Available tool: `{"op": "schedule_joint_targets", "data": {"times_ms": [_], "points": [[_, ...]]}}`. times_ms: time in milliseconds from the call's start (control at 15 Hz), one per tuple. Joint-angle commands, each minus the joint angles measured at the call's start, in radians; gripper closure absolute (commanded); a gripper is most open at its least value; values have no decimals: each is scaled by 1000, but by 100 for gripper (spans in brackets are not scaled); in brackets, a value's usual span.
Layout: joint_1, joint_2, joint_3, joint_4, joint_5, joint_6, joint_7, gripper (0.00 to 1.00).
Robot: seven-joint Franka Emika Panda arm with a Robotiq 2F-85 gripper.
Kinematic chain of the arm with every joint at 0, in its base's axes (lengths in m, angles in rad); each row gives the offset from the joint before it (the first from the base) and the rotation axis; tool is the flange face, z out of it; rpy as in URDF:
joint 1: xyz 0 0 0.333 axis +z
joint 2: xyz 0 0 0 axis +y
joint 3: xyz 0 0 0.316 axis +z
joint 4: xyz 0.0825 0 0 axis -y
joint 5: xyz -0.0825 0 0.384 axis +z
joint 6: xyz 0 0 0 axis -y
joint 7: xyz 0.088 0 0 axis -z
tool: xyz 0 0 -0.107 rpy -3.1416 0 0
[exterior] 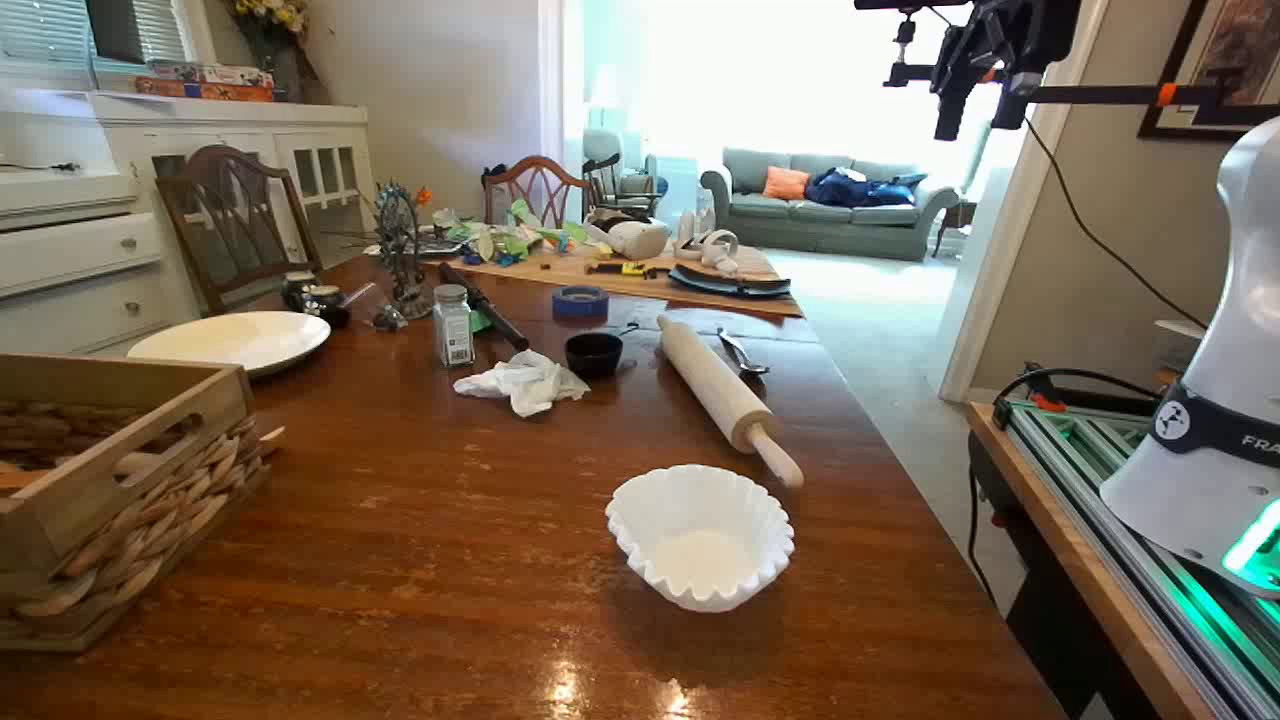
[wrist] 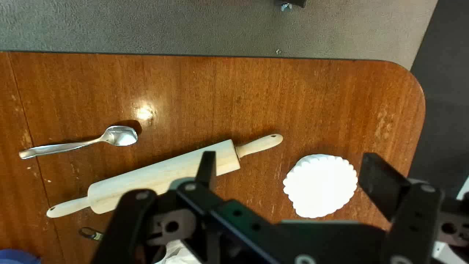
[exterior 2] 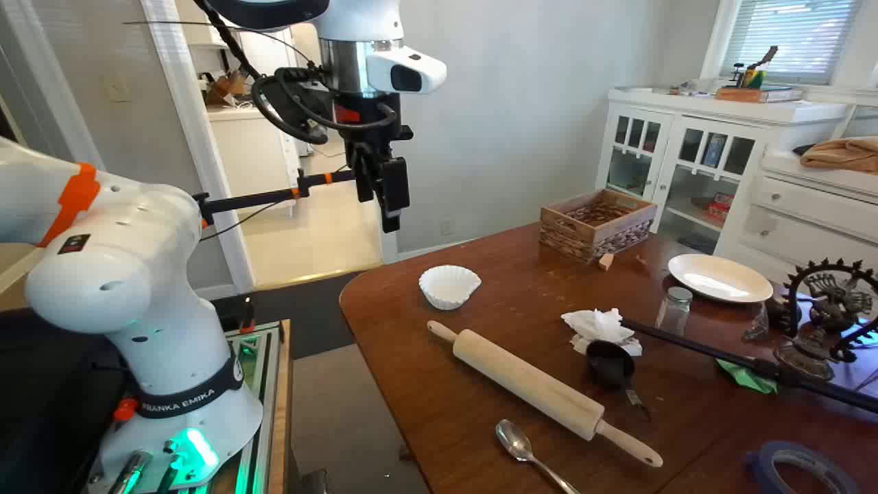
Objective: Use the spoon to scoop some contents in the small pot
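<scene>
Leftmost in an exterior view stands the white jointed robot arm (exterior 2: 113, 288); next comes its black two-fingered gripper (exterior 2: 378, 210), hanging well above the brown wooden table (exterior 2: 507, 309), its fingers (wrist: 206, 168) spread wide apart in the wrist view. The white fluted bowl (exterior 2: 449, 291) lies between ten and eleven o'clock from the middle of the pale wooden rolling pin (exterior 2: 528, 384). From that middle, the silvery metal spoon (exterior 2: 514, 439) rests on the table at six, near the pin; the rectangular wood-and-wicker crate (exterior 2: 593, 239) stands between twelve and one; a crumpled white wad (exterior 2: 600, 326) lies between one and two; just beside it, the small near-black round pot (exterior 2: 610, 370) sits between two and three. A clear glass jar (exterior 2: 672, 314) and a round white plate (exterior 2: 720, 280) are at two, a blue tape roll (exterior 2: 796, 450) between three and four.
</scene>
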Motion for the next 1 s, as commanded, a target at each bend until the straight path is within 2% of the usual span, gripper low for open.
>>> {"op": "schedule_joint_targets", "data": {"times_ms": [0,333,533,933], "points": [[3,0,-2,2,-1,-2,2,0],[3,0,-2,2,-1,-2,2,0],[-48,145,-14,36,-1,105,101,0],[-141,483,-93,153,30,314,208,0]]}}
